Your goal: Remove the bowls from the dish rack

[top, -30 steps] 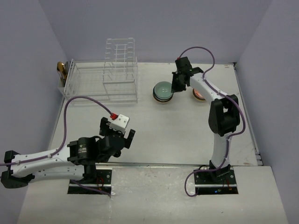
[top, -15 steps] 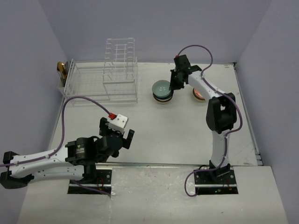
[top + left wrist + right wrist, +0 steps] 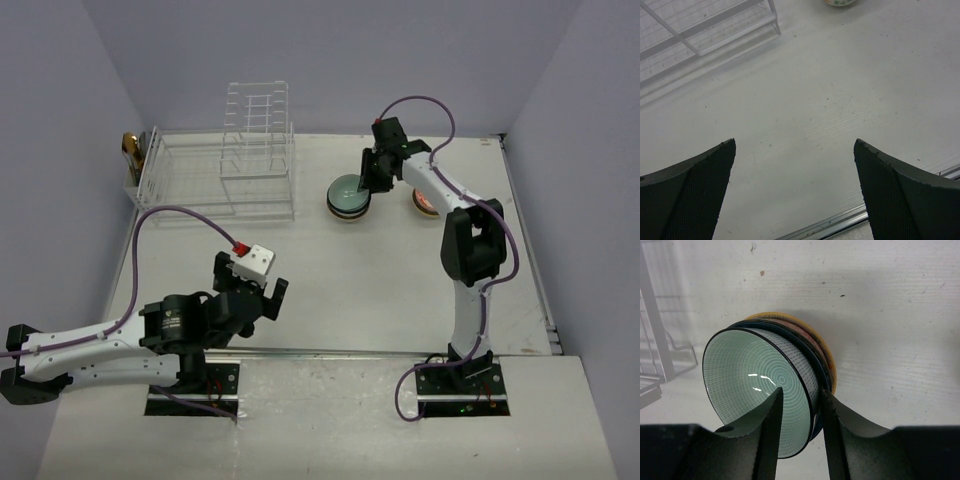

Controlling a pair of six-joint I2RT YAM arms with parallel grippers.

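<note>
right hand (image 3: pixel 802 391) loosened, astride glossy ringed green bowl (image 3: pixel 750 380) rim; left hand (image 3: pixel 795 142) wide apart.

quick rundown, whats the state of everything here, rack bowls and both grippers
dish rack, upright, no bowls seen in it
green bowl, open side up on top of the stack
stack of bowls, on the table beside the rack
orange bowl, upright on the table, partly hidden
left gripper, open, empty
right gripper, jaws parted astride the green bowl's rim
</note>
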